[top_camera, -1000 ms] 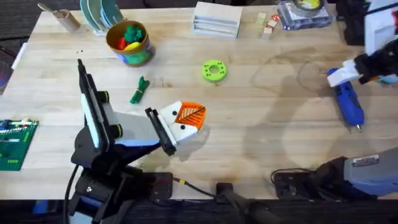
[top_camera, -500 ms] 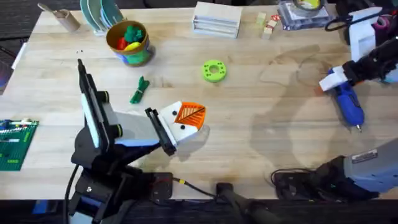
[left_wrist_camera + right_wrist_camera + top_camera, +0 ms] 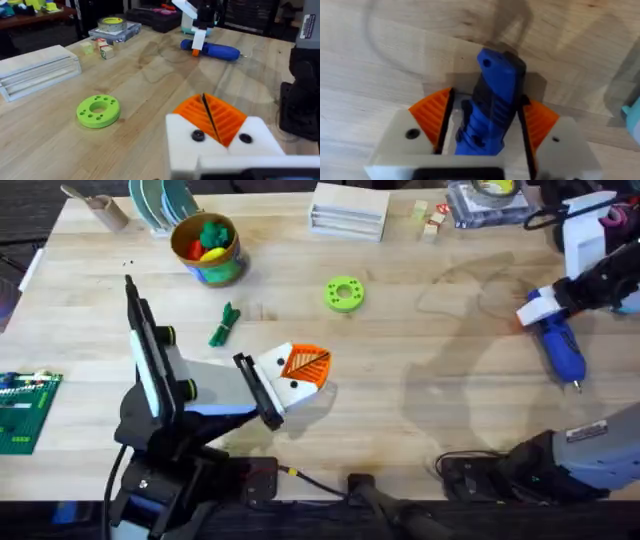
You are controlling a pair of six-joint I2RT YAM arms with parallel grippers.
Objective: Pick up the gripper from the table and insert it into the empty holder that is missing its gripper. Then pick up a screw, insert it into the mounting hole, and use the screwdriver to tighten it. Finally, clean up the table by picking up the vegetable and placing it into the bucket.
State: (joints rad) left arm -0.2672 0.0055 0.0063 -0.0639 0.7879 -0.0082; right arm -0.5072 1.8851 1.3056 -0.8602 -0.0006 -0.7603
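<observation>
Overhead view: a pale wooden worktop [image 3: 420,380], with the right pincer [image 3: 548,308] straddling the screwdriver [image 3: 560,350].

Seen from the right wrist, its orange pads sit on either side of the blue screwdriver body, not touching – still open around it; since half a second ago this pincer has barely shifted, and the tool lies as it did. The left pincer [image 3: 305,370] hovers above the wood with its pads pressed together, grasping nothing; the holder [image 3: 220,142] carries its orange gripper [image 3: 215,116]. Just beyond the left pincer lies the vegetable [image 3: 224,326], farther off the bucket [image 3: 208,248] holding colourful toy food, and the green disc [image 3: 344,293] to one side. Behind the worktop – shelves and dark clutter.
</observation>
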